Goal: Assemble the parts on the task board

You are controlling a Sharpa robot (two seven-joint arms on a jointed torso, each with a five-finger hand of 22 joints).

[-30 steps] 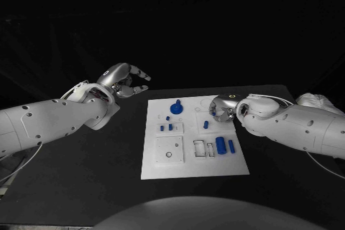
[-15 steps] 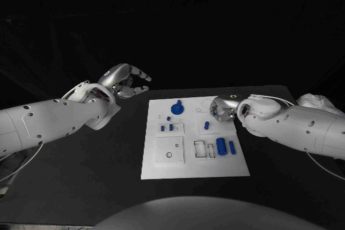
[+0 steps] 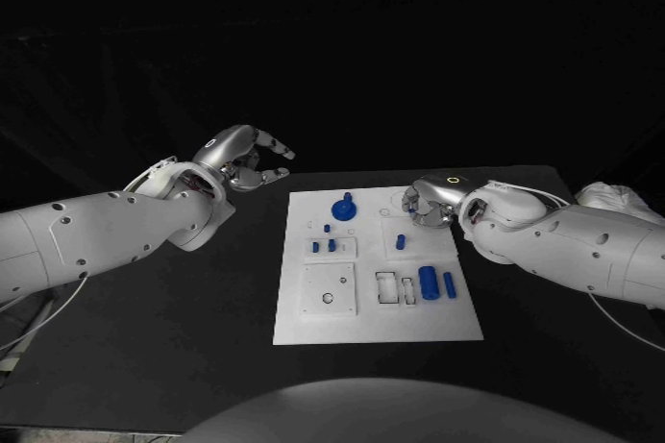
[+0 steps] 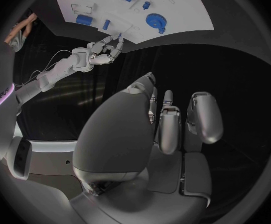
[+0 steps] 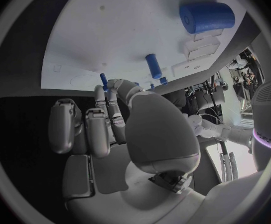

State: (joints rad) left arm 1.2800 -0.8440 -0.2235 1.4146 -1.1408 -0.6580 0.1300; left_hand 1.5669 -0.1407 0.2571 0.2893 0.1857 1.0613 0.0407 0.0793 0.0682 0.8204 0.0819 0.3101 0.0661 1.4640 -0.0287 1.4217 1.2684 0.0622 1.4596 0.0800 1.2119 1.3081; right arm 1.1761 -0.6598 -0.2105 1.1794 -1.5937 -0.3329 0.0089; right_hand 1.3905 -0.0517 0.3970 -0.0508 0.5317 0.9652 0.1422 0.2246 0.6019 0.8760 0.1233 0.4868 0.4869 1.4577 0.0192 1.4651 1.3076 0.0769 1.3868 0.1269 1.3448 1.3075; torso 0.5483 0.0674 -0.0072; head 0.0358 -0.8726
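Observation:
The white task board (image 3: 416,318) lies mid-table. On it are a blue gear (image 3: 342,209), a short blue peg (image 3: 399,240), a thick blue cylinder (image 3: 427,280) beside a thin blue bar (image 3: 446,282), and small blue pieces (image 3: 323,244). My right hand (image 3: 430,205) hovers over the board's back right corner and pinches a thin blue pin (image 5: 103,79) at its fingertips (image 4: 113,47), close to the standing peg (image 5: 153,65). My left hand (image 3: 247,159) is raised off the board's back left, fingers loosely spread with nothing in them.
A white square inset with a small ring (image 3: 327,289) and empty rectangular slots (image 3: 384,286) sit in the board's near half. A crumpled white object (image 3: 610,195) lies at the table's right edge. Bare black table (image 3: 166,318) flanks the board.
My right hand has drawn slightly toward the board's back edge with the pin. The left hand has barely shifted.

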